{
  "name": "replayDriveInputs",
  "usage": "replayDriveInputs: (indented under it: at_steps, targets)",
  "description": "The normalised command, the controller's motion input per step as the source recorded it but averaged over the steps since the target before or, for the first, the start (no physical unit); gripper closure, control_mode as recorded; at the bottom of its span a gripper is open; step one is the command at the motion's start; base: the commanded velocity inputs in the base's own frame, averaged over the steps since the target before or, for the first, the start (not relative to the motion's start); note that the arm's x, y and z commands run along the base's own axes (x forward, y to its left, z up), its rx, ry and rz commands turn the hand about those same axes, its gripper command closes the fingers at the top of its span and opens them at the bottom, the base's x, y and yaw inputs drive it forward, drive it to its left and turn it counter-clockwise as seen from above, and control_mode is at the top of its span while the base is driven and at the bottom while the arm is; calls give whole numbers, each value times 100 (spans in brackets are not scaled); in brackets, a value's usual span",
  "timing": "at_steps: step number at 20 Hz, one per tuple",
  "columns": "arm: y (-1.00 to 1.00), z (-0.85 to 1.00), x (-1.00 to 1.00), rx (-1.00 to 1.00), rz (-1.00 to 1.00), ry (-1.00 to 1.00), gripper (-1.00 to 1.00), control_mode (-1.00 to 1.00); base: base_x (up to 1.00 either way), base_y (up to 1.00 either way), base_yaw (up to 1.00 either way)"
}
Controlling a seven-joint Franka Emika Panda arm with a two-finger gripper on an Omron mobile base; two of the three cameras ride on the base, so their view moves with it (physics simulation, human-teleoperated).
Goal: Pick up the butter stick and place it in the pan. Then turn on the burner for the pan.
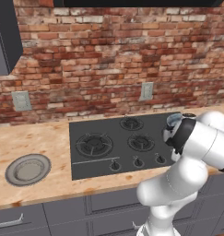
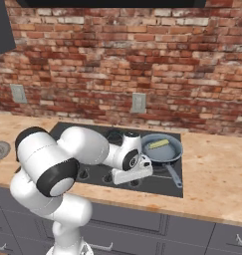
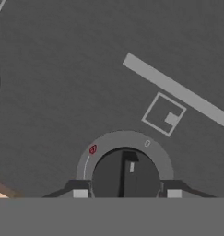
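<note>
The pale yellow butter stick (image 2: pixel 157 144) lies inside the pan (image 2: pixel 162 148), a dark skillet on the stove's right rear burner with its thin handle pointing toward the counter front. The pan's rim (image 1: pixel 174 120) peeks out from behind my arm. My gripper (image 2: pixel 134 178) is down at the row of stove knobs, just left of the pan handle. In the hand view a round dark burner knob (image 3: pixel 126 177) sits between the fingertips (image 3: pixel 80 193), which stand a little apart from its sides; my gripper (image 3: pixel 126 193) is open around it.
The black cooktop (image 1: pixel 104 159) has several burners and a front row of knobs (image 1: pixel 114 166). A flat grey plate (image 1: pixel 28 169) rests on the wooden counter at the left. A brick wall with outlets stands behind. The counter edge runs close below the knobs.
</note>
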Motion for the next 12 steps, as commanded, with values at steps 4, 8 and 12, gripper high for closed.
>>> replayDriveInputs:
  at_steps: [4, 8, 12]
  targets:
    - [26, -35, -35, -1, 26, -6, 100, -100, 0, 0, 0]
    - [25, -38, -39, 0, 26, -7, 100, -100, 0, 0, 0]
    - [24, -37, -35, 0, 26, -5, 100, -100, 0, 0, 0]
